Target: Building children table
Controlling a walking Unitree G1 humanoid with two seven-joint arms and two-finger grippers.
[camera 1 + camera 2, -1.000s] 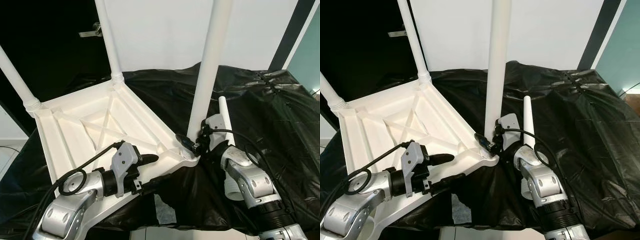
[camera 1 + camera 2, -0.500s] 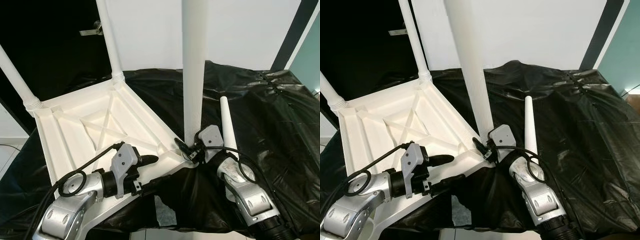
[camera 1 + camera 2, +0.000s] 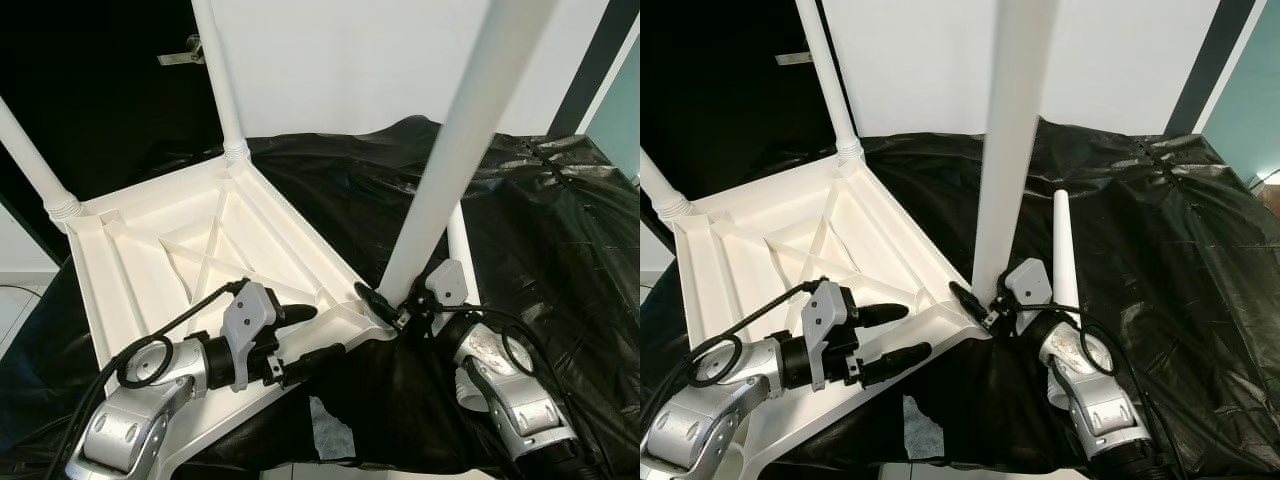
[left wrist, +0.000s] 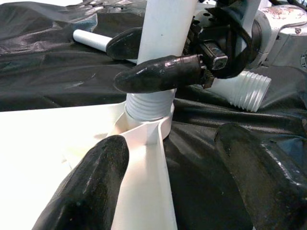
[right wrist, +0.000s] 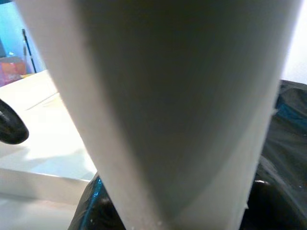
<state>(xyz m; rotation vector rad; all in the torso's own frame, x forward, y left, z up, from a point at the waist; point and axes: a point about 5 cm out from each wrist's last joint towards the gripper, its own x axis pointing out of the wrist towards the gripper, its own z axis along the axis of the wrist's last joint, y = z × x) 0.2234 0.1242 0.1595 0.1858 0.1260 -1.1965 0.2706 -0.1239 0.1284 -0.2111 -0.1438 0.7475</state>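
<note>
**Third leg being seated in the upturned table**

Here, a white children's table lies upside down on a surface draped in black plastic sheet. Two legs already stand in its far corners: one at the far left, one further along.

At lower left, the left tool has its two black fingers spread, straddling the table's near rim without clenching it, apparently steadying that edge.

In the middle, a third leg rises from the near corner socket, its ribbed end partly in. It tilts rather than standing straight.

To the right, the right tool is clenched on this leg just above the socket. A fourth leg lies loose on the sheet just beyond that arm.

Likely risk: pressing or twisting while the leg tilts could jam the ribbed end or pop it out. With the rim only straddled, the table might slide on the slick plastic.
</note>
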